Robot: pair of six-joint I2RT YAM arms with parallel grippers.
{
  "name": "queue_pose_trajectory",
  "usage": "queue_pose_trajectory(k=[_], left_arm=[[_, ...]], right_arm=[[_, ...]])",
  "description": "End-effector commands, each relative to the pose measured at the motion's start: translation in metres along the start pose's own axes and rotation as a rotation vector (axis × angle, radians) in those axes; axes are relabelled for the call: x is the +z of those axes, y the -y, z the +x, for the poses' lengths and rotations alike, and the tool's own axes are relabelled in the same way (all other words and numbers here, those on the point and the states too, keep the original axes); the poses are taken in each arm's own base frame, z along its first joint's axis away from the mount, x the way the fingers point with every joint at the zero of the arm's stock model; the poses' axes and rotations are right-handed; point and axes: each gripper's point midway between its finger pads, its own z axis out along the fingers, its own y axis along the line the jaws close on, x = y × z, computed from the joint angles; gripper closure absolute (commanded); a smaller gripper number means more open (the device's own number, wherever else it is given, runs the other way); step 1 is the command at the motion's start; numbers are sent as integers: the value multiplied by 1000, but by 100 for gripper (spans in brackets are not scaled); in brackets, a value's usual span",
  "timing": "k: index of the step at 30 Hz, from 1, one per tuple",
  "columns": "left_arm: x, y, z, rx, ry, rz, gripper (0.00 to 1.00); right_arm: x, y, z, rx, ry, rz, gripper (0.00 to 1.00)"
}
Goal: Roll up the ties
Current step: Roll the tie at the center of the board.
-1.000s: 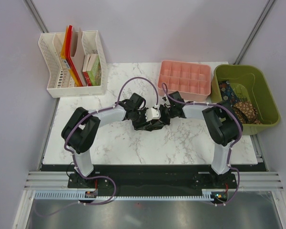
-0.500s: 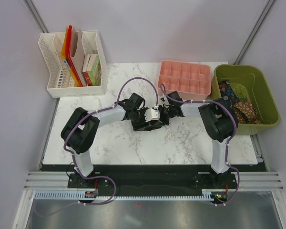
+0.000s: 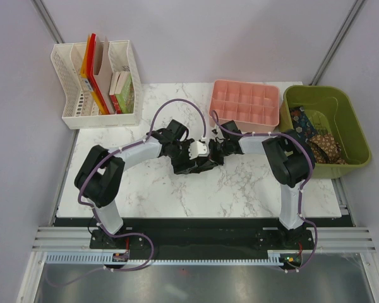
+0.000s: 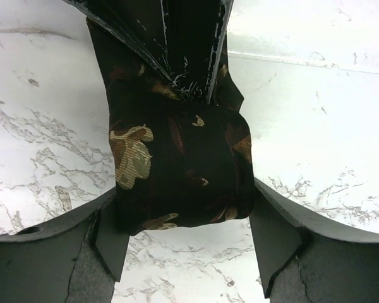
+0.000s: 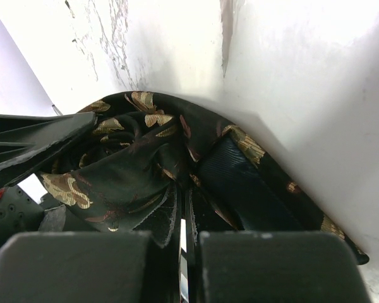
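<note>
A dark tie with gold-brown leaf patterns lies rolled into a bundle mid-table. My left gripper is open. Its fingers stand on either side of the roll's near end, close to the cloth. From the far side my right gripper is shut on the tie, its pads pinching the fabric beside the roll. In the top view the left gripper and right gripper meet over the roll. More patterned ties lie in the green bin.
A green bin stands at the right edge. A pink compartment tray sits behind the grippers. A white file rack with books stands at the back left. Purple cables arc above both wrists.
My left gripper's jaws have spread wider around the roll, and the left arm's elbow has shifted leftward. The right gripper stays shut on the tie.
</note>
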Motion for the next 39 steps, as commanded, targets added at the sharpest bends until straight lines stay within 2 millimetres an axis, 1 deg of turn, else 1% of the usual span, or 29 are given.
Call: queue_pose_trajectory(k=[1, 3, 4, 5, 6, 8, 9, 11, 14, 18, 19, 23, 25, 26, 27, 30, 31, 33, 34, 36, 37, 39], left_arm=[[-19, -9, -36, 33, 106, -14, 27], [-19, -10, -43, 32, 124, -6, 30], [-20, -14, -50, 28, 138, -12, 33], [-16, -13, -50, 27, 134, -3, 35], [-16, -15, -56, 32, 144, -4, 36], [-9, -15, -58, 17, 138, 7, 37], [-8, -18, -63, 7, 146, 6, 37], [-3, -17, -68, -3, 149, 18, 37], [9, -13, -69, -17, 142, 47, 37], [24, -6, -63, -33, 106, 67, 42], [29, -5, -59, -40, 93, 76, 43], [39, -2, -46, -45, 46, 86, 51], [42, -2, -36, -30, 8, 77, 56], [46, 2, -26, -31, -29, 91, 57], [47, 1, -20, -20, -53, 85, 61], [52, 7, 2, -18, -137, 105, 67], [52, 8, 7, -15, -152, 110, 68], [54, 11, 18, -8, -192, 118, 69], [55, 11, 22, -6, -206, 118, 70], [57, 12, 31, 0, -239, 123, 71], [58, 12, 33, -3, -246, 124, 71], [59, 13, 35, -4, -251, 129, 71]], right_arm=[[11, 57, 9, 44, -3, 191, 100], [12, 56, 9, 44, -6, 188, 100], [12, 55, 8, 44, -6, 183, 100], [12, 55, 10, 44, -10, 183, 100], [12, 53, 9, 42, -10, 177, 100], [13, 50, 10, 45, -15, 162, 100], [14, 49, 11, 47, -20, 159, 100], [14, 44, 11, 50, -20, 140, 100], [16, 39, 13, 49, -27, 117, 100], [17, 36, 13, 49, -32, 100, 100], [17, 35, 13, 42, -31, 95, 100], [15, 29, 13, 38, -34, 71, 100], [14, 24, 12, 28, -34, 55, 98], [13, 22, 11, 26, -36, 50, 97], [11, 19, 11, 29, -37, 38, 96], [6, 8, 9, 14, -39, 7, 89], [3, 4, 11, 5, -45, 0, 86], [-2, 2, 9, -1, -37, -6, 82], [-6, -3, 8, -10, -32, -19, 78], [-13, -6, 7, -3, -29, -27, 74], [-15, -7, 6, -9, -28, -29, 71], [-22, -9, 5, -9, -26, -38, 69]])
